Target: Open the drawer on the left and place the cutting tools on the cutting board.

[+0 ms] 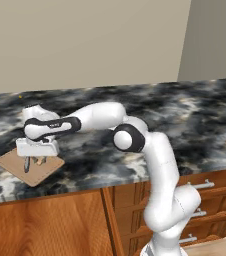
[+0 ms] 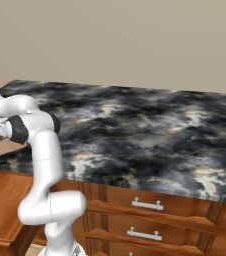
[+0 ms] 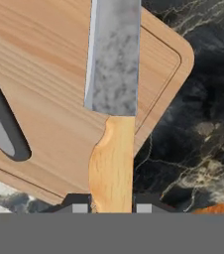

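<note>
While gripper (image 3: 109, 208) clenches knife (image 3: 113, 99) over cutting board (image 3: 44, 89), peeler (image 3: 0, 129) already on board; release remains.

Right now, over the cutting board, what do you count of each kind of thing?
Knife, held in the jaws by its wooden handle: 1
Grey tool lying on the board, partly cut off, likely the peeler: 1
Cutting board: 1
Total: 3
</note>
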Controlling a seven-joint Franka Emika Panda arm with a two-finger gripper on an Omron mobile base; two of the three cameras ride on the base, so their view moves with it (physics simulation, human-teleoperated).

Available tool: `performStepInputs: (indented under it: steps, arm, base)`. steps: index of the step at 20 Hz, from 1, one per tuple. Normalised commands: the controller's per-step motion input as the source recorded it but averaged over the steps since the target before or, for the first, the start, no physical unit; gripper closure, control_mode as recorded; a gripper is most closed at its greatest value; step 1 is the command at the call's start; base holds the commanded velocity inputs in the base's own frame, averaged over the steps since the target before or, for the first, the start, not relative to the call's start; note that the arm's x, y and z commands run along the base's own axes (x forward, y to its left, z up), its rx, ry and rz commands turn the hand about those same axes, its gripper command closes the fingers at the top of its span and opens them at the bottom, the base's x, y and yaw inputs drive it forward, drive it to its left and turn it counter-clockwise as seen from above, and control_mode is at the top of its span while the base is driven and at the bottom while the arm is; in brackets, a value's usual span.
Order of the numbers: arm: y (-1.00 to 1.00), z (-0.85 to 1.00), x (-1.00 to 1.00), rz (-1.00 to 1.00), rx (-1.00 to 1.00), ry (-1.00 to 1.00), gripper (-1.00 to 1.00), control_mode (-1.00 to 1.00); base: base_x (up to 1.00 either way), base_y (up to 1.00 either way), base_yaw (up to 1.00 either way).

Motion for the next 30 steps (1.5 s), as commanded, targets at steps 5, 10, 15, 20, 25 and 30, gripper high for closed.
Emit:
performStepInputs:
  steps: [5,10,15,20,25,30]
  arm:
    - [0.27,-0.35,0.23,0.03,-0.04,0.00,1.00,-1.00]
    - [0.20,-0.37,0.09,0.03,-0.03,0.00,1.00,-1.00]
    - [0.03,-0.30,0.00,0.00,-0.02,0.00,1.00,-1.00]
    - [0.00,-0.27,0.00,0.00,0.00,0.00,1.00,-1.00]
    - [0.00,-0.28,0.00,0.00,0.00,0.00,1.00,-1.00]
    - [0.00,-0.11,0.00,0.00,0.00,0.00,-1.00,-1.00]
  base:
    - [0.00,0.00,0.00]
    - [0.00,0.00,0.00]
    - [0.00,0.00,0.00]
    - [0.00,0.00,0.00]
    - [0.00,0.00,0.00]
    - [0.00,0.00,0.00]
